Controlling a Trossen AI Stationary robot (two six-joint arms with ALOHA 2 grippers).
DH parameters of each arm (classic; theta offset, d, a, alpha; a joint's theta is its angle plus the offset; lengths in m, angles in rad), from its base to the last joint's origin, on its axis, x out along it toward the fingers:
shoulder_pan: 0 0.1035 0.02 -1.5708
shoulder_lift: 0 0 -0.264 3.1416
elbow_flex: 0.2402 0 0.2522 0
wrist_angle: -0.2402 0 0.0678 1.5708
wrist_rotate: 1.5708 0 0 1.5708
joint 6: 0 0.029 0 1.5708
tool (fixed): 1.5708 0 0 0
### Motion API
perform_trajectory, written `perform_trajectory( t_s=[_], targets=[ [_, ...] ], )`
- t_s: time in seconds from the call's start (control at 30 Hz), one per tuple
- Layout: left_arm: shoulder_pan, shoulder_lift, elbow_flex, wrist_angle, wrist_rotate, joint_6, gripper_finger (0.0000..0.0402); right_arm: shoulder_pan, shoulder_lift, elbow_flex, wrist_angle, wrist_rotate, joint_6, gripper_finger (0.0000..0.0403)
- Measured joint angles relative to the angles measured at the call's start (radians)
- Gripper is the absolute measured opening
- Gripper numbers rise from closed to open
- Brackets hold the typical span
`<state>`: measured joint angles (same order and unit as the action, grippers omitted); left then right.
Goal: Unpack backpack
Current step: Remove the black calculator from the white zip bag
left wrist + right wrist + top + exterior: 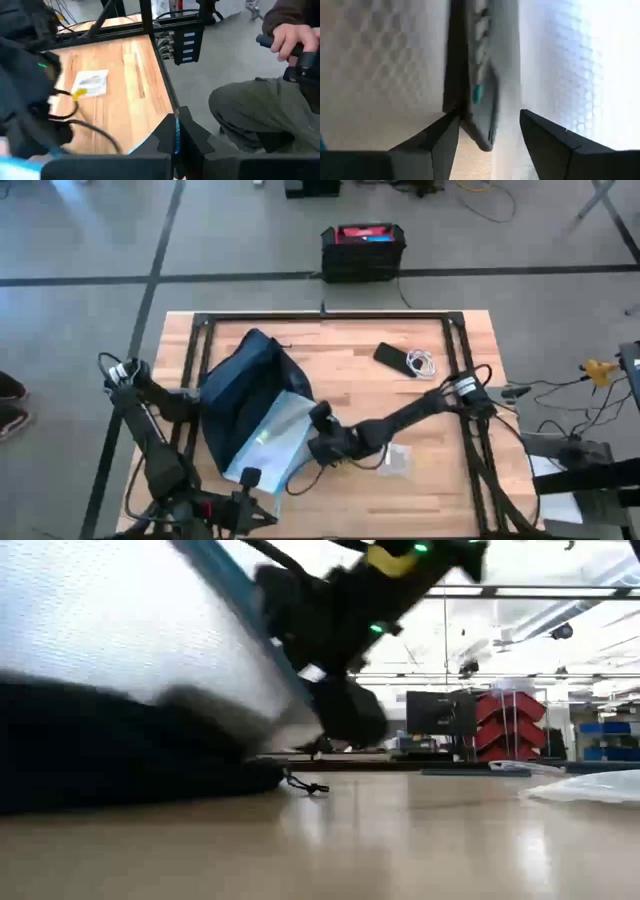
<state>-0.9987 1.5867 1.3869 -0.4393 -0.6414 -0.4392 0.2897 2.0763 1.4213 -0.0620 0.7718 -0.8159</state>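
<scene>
The dark navy backpack (240, 385) lies on the table's left half, its mouth held open so the pale lining (268, 438) shows. My left gripper (250, 478) is shut on the near rim of that mouth. My right gripper (320, 420) reaches in from the right and stands open inside the pale lining (385, 55). A dark flat thing with buttons (477, 95) stands between its two fingers. I cannot tell whether they touch it. In the low view the backpack (110, 755) fills the left side, with my right gripper (345, 710) beside it. My left gripper pinches the thin blue-edged rim of the backpack's mouth (176, 134) between its two shut fingers. It holds that rim up off the table, and the pale lining slopes down from it toward the bag's body.
A black phone (394, 358) and a coiled white cable (421, 363) lie at the far right of the table. A clear packet (394, 460) lies near the right arm. A black box with a red top (362, 250) stands beyond the far edge. A person (265, 105) sits beside the table.
</scene>
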Motion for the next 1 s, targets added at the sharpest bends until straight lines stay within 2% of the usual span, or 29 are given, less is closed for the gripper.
perform_trajectory(
  t_s=[0.27,0.37,0.5,0.6,0.7,0.9,1.0],
  targets=[
    [-0.024,0.0,-0.001,-0.023,0.004,-0.018,0.0,-0.043,0.0,0.122,0.011,-0.307,-0.024,0.0171],
    [-0.035,0.0,-0.002,-0.024,0.003,-0.018,0.0,-0.047,0.0,0.148,-0.068,-0.326,-0.027,0.0166],
    [-0.042,0.0,-0.017,-0.024,-0.003,-0.019,0.0,-0.036,0.0,0.202,-0.249,-0.345,0.071,0.0163],
    [-0.042,0.001,-0.024,-0.025,-0.003,-0.018,0.0,-0.021,0.0,0.238,-0.339,-0.453,0.122,0.0165],
    [-0.04,0.0,-0.024,-0.014,-0.006,0.007,0.0,-0.011,0.025,0.243,-0.348,-0.547,0.149,0.0164],
    [-0.041,-0.015,0.002,0.002,-0.027,0.121,0.0,-0.005,0.063,0.282,-0.36,-0.559,0.248,0.0167],
    [-0.038,-0.035,0.006,0.002,-0.027,0.188,0.0,0.0,0.039,0.343,-0.353,-0.627,0.302,0.0173]
  ],
)
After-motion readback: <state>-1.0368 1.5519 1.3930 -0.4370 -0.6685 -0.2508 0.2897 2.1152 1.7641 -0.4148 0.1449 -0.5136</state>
